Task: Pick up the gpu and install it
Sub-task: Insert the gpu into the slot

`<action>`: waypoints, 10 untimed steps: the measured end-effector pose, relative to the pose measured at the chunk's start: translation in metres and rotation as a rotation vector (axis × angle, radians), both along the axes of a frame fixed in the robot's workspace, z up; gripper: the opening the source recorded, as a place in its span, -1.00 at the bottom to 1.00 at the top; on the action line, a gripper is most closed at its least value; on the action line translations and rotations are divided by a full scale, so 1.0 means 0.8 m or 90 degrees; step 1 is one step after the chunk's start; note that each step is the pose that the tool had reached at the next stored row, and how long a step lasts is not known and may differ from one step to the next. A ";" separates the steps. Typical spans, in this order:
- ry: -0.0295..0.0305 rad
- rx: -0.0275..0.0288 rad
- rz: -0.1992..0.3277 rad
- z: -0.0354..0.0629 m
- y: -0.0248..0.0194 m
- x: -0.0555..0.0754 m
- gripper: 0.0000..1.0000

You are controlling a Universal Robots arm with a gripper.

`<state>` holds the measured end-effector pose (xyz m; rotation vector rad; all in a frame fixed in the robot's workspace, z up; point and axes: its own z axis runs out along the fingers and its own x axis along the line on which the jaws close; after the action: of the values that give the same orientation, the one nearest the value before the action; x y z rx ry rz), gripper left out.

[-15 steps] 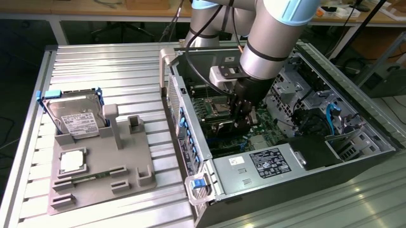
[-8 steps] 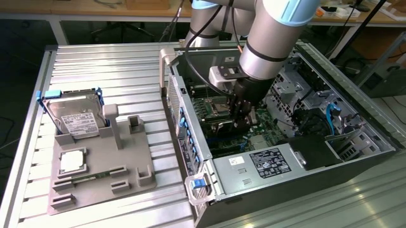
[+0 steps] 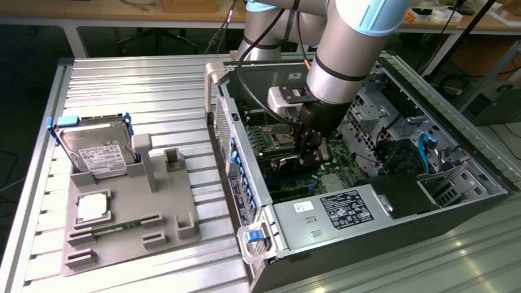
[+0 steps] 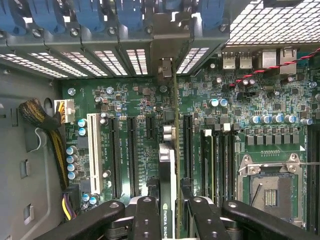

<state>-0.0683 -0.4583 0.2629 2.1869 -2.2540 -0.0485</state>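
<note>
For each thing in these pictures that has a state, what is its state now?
gripper: shut on the gpu.
gpu: held on edge over the motherboard slots; seating unclear.
computer case: side open.
hard drive: upright in the grey holder.
RAM stick: on edge in that holder.
CPU socket: empty.

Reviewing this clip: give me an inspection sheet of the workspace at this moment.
Surface: slatted metal table, with an open computer case lying on it.
Job's things: gpu edge-on above the motherboard, among the slots.
Clutter: gray fixture holding hard drive, processor and RAM stick.
Grippers: gripper inside the case, shut on the gpu.
Cables: braided bundle and red-black twisted pair in the case.
Surroundings: benches behind.
</note>
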 end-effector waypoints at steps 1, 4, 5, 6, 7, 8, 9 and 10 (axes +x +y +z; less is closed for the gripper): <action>0.0000 0.0002 0.000 0.000 0.0000 0.000 -0.47; 0.0009 -0.0002 0.000 0.003 -0.0001 0.000 -0.47; 0.0010 -0.0003 0.000 0.003 -0.0001 0.000 -0.47; 0.0010 -0.0002 0.000 0.003 -0.0001 0.000 -0.47; 0.0010 -0.0002 0.000 0.003 -0.0001 0.000 -0.47; 0.0009 -0.0002 0.000 0.003 0.0000 0.000 -0.47; 0.0010 -0.0003 0.000 0.003 -0.0001 0.000 -0.47; 0.0010 -0.0004 0.000 0.003 -0.0001 0.000 -0.47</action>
<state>-0.0686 -0.4584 0.2650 2.1851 -2.2536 -0.0496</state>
